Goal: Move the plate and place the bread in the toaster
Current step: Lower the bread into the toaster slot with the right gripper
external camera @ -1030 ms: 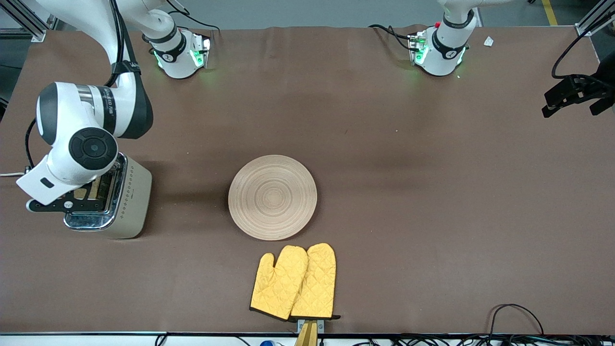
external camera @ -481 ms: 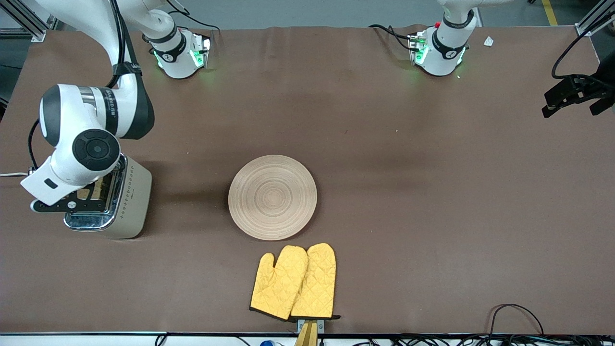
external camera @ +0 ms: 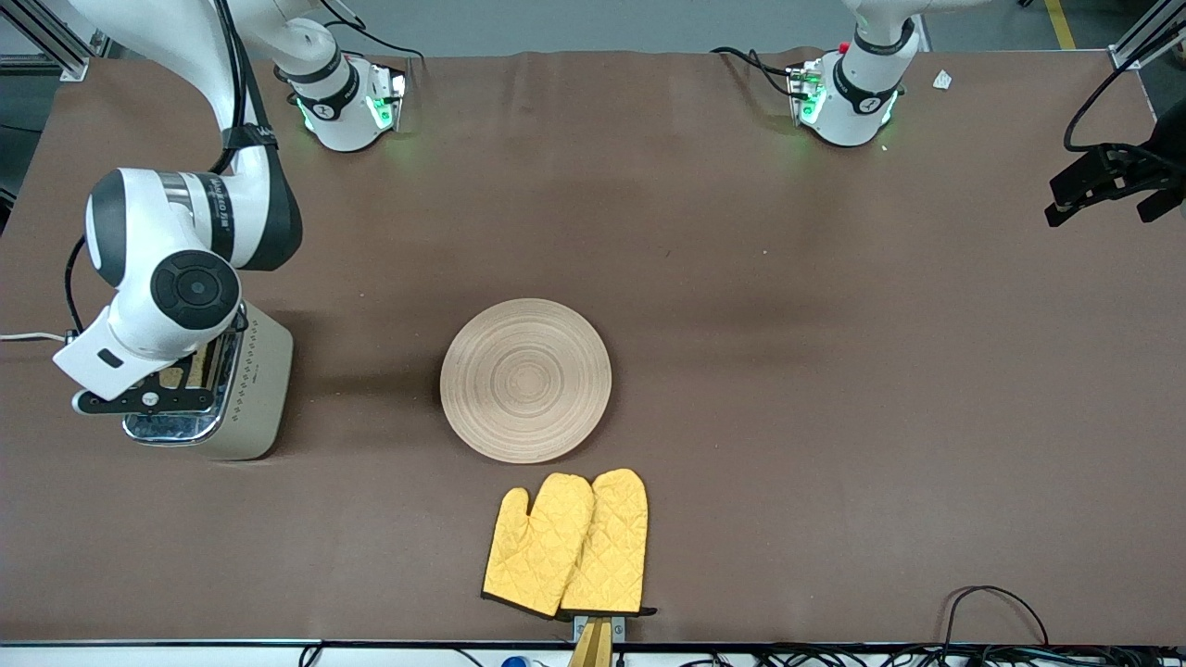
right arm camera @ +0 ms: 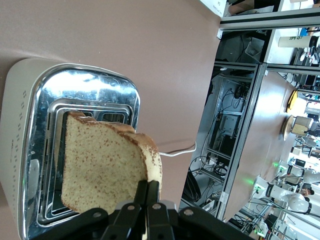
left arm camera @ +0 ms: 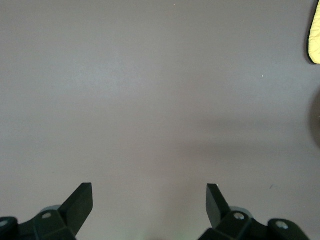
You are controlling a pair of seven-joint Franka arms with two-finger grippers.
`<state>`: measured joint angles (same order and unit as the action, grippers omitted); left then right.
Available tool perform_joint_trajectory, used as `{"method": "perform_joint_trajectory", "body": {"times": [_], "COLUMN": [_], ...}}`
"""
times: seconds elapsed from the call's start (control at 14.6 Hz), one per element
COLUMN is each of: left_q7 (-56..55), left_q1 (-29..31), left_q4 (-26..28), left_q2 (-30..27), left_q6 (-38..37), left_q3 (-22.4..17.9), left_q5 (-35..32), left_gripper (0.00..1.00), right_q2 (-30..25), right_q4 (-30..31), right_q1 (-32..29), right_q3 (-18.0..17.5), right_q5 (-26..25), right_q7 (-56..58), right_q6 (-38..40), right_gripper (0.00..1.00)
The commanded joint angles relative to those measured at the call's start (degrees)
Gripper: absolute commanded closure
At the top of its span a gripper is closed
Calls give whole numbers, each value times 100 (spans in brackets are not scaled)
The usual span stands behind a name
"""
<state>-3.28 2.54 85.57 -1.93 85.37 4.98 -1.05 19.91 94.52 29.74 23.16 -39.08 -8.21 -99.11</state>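
Observation:
The cream toaster (external camera: 258, 380) stands at the right arm's end of the table, its chrome top (right arm camera: 85, 92) showing in the right wrist view. My right gripper (right arm camera: 148, 186) is shut on the edge of the brown speckled bread slice (right arm camera: 105, 162) and holds it upright just over the toaster's slots. In the front view the right wrist (external camera: 176, 296) hides most of the bread. The wooden plate (external camera: 525, 380) lies empty at mid-table. My left gripper (external camera: 1103, 181) waits at the left arm's end of the table; its jaws (left arm camera: 149, 200) are open and empty over bare table.
A pair of yellow oven mitts (external camera: 567, 544) lies nearer the front camera than the plate, close to the table's front edge, and one mitt's edge shows in the left wrist view (left arm camera: 315, 30). The toaster's white cord (external camera: 18, 336) runs off the table end.
The right wrist has shifted slightly over the toaster, toward the plate, with the bread still held. The left arm, the plate and the mitts have not moved.

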Motion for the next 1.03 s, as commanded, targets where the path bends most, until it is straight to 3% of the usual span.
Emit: {"method": "perform_joint_trajectory", "body": {"times": [0.0, 0.27, 0.48, 0.55, 0.62, 0.69, 0.76, 0.89, 0.96], "left_q7": [12, 3, 12, 12, 12, 12, 12, 12, 12], "left_q1": [10, 1, 10, 10, 10, 10, 10, 10, 10], "left_q4": [-67, -67, -67, -67, -67, -67, -67, -67, -67], "left_q2": [-26, -35, -35, -35, -35, -35, -35, -26, -18], "left_q6": [-99, -99, -99, -99, -99, -99, -99, -99, -99], "left_q3": [3, 12, 12, 12, 12, 3, 12, 12, 12], "left_q5": [78, 78, 78, 78, 70, 70, 78, 78, 78], "left_gripper": [0, 0, 0, 0, 0, 0, 0, 0, 0], "right_q2": [39, 57, 223, 259, 381, 487, 496, 479, 470], "right_q4": [232, 365, 356, 356, 313, 208, 102, -73, -257], "right_q1": [-39, -47, -109, -170, -223, -249, -328, -416, -434], "right_q3": [-58, -58, -58, -58, -58, -58, -58, -49, -31], "right_q5": [-65, -47, 233, 373, 636, 882, 1137, 1542, 1709], "right_q7": [-57, -189, -181, -181, -181, -181, -181, -146, -119], "right_q6": [-91, -293, -530, -574, -610, -627, -627, -610, -584], "right_gripper": [100, 100, 99, 94, 71, 33, 16, 0, 0]}}
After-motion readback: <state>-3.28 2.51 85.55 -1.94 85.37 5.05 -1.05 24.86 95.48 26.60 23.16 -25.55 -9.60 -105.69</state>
